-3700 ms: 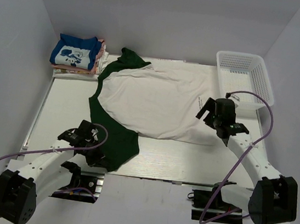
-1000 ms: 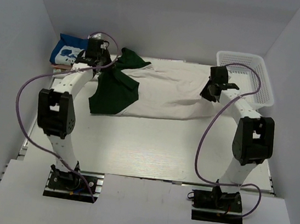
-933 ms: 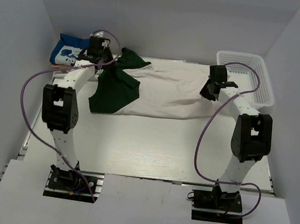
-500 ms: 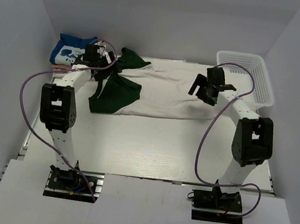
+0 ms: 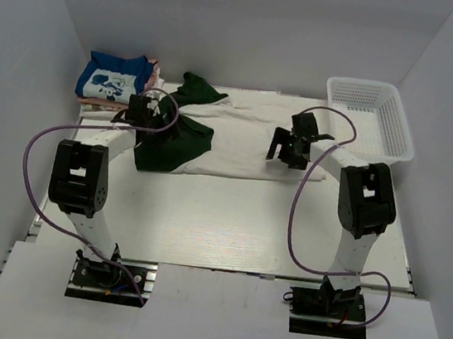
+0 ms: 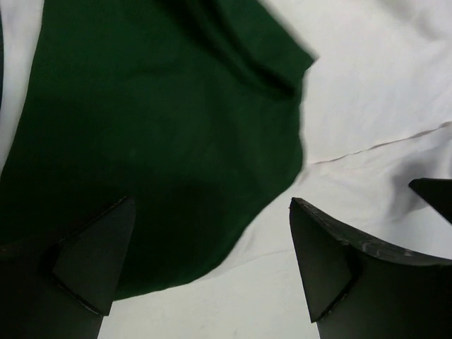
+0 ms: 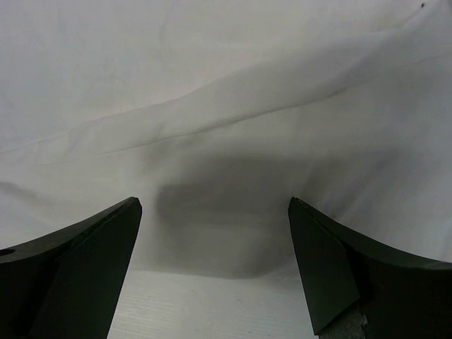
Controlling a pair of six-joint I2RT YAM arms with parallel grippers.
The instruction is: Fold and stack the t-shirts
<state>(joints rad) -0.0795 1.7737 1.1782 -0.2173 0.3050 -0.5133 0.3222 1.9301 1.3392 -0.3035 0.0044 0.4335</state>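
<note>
- Left pincer (image 6: pixel 212 201), jaws spread wide and holding nothing, hangs over the green sleeve (image 6: pixel 155 141) of the t-shirt (image 5: pixel 238 142); the sleeve's rounded near edge lies right below and between the fingertips, with bare tabletop (image 6: pixel 233 311) just nearer than it
- Right pincer (image 7: pixel 214 201) is likewise agape and empty, over the cream cloth's near edge; its shadow sits on the cloth directly under the gap
- From above, the left pincer (image 5: pixel 166 124) and right pincer (image 5: pixel 289 148) stand well apart, at either end of the shirt, which lies between them folded into a long band across the tabletop (image 5: pixel 228 220)
- Risk, as I judge it: a jaw that closes on the top layer alone would peel the fold open; soft cloth slides easily, so a shallow pinch at the hem may slip out mid-lift
- If one arm pulls ahead of the other, the band would skew and the next fold would land crooked
- The sleeve's loose crease, beyond the left pincer's tips, could flop outward and spoil a neat edge
- Farther off, beyond and to the left of the left pincer, sits the stack of folded tees (image 5: pixel 114 84), blue one on top
- Beyond and to the right of the right pincer stands the basket (image 5: pixel 372 113)
</note>
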